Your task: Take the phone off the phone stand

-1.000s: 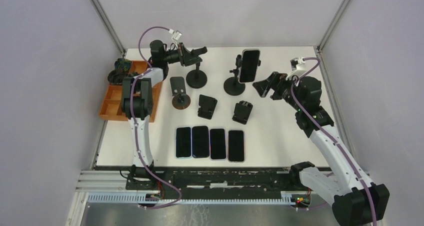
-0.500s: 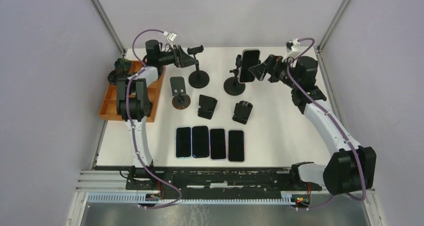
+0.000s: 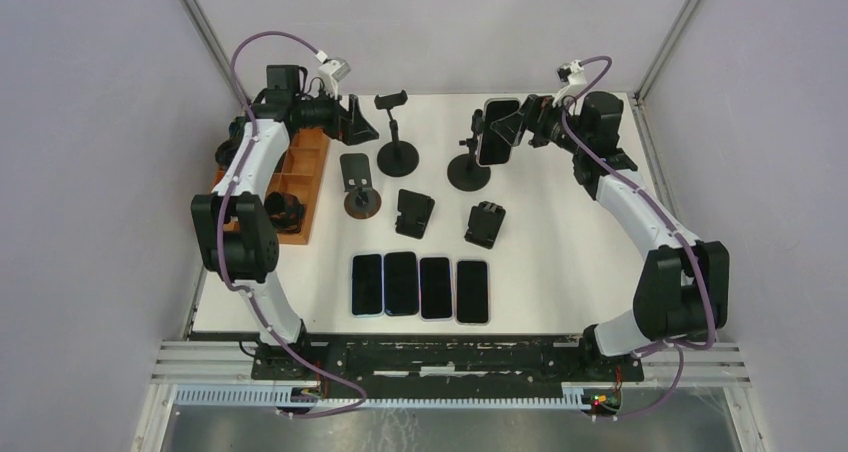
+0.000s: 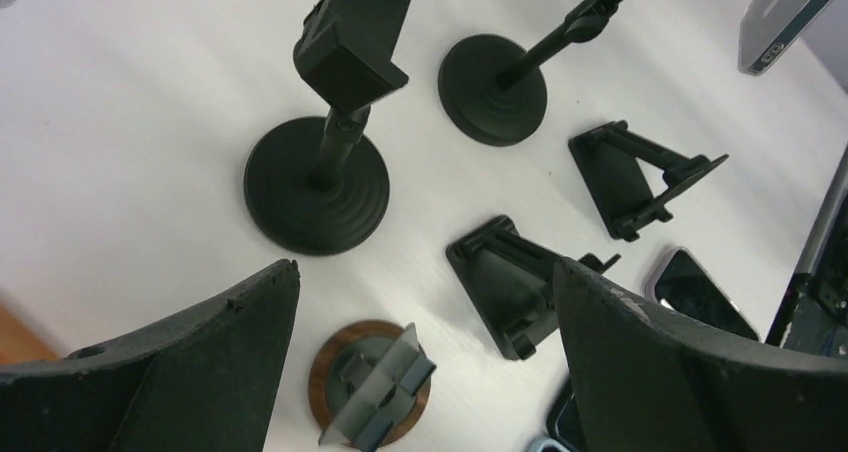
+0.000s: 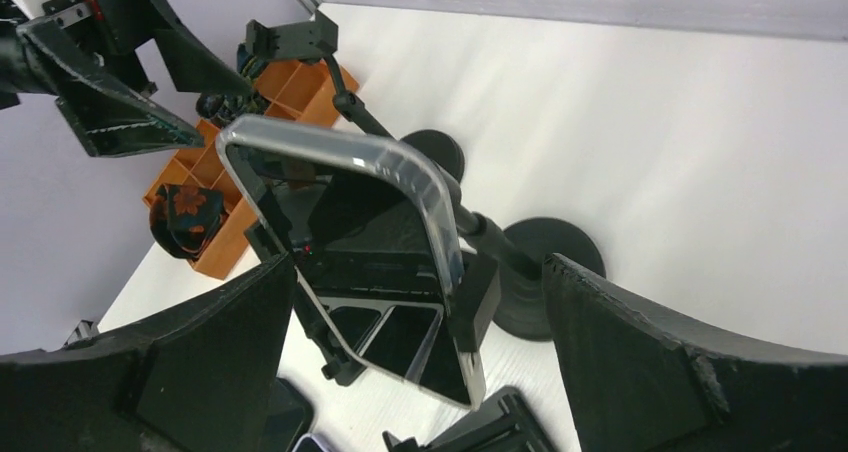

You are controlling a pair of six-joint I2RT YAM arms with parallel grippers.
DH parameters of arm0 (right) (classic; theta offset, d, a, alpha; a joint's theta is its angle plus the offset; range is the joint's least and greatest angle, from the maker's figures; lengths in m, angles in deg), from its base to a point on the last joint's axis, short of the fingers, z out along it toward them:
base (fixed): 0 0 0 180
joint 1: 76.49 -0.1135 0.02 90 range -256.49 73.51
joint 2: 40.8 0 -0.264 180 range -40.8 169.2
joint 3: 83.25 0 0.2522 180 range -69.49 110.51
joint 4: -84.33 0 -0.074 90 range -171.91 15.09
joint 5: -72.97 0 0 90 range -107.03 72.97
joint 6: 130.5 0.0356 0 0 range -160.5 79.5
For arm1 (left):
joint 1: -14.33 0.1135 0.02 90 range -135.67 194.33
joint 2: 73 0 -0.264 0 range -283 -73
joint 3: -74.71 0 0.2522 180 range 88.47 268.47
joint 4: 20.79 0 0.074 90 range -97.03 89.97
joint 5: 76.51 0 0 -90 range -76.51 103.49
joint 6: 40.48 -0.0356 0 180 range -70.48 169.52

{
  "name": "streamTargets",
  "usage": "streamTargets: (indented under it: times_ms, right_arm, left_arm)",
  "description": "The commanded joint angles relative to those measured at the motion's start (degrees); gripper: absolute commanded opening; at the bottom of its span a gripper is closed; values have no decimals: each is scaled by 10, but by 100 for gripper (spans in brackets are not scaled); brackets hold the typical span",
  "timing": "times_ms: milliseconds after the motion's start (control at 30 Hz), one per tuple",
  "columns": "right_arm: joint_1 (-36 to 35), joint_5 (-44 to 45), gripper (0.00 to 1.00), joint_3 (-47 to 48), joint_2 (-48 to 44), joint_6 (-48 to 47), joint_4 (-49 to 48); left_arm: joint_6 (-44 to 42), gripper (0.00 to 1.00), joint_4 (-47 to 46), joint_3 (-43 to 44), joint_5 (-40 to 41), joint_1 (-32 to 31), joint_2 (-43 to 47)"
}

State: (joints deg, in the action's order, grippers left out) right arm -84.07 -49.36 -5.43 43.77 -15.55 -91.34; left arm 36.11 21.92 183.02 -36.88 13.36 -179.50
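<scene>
The phone [image 3: 497, 130] stands upright, clamped in the black pole phone stand [image 3: 468, 172] at the back of the table. My right gripper [image 3: 512, 125] is open just right of it. In the right wrist view the phone [image 5: 345, 237] shows between the two spread fingers [image 5: 215, 357], still in the phone stand's clamp [image 5: 478, 297]; I cannot tell if a finger touches it. My left gripper [image 3: 357, 122] is open and empty, left of a bare pole stand [image 3: 396, 156]. From the left wrist, that gripper [image 4: 425, 267] hangs over the table.
Several phones [image 3: 420, 287] lie flat in a row near the front. Two black folding stands [image 3: 414, 213] [image 3: 485, 224] and a round wooden-based stand [image 3: 361, 194] sit mid-table. An orange compartment tray [image 3: 303, 167] lies at the left edge.
My left gripper let go of the bare pole stand, opened and drew back to the left. My right arm swung toward the back of the table until its open gripper reached the phone.
</scene>
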Motion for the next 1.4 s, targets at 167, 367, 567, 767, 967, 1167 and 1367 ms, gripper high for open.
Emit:
streamTargets:
  times_ms: [167, 367, 567, 767, 967, 1167, 1367]
  right_arm:
    - [-9, -110, 95, 30, 57, 49, -152]
    - [-18, -120, 60, 25, 58, 60, -162]
    - [-20, -105, 48, 32, 42, 53, -146]
    - [-23, -98, 66, 43, 43, 36, -124]
    - [-27, -102, 55, 59, 63, 38, -121]
    - [-31, -108, 13, 83, 71, 47, -119]
    - [-30, -112, 0, 110, 73, 74, -122]
  left_arm:
    - [-63, 100, 187, 111, 124, 4, 63]
    - [-28, 100, 201, 152, 181, 9, 94]
    - [-69, 100, 256, 130, 82, 2, 102]
    - [-128, 100, 271, 55, 88, -61, 127]
    - [-158, 100, 271, 24, 95, -123, 144]
    - [-194, 100, 269, -3, 66, -148, 150]
    - [-203, 100, 262, 10, 86, -170, 153]
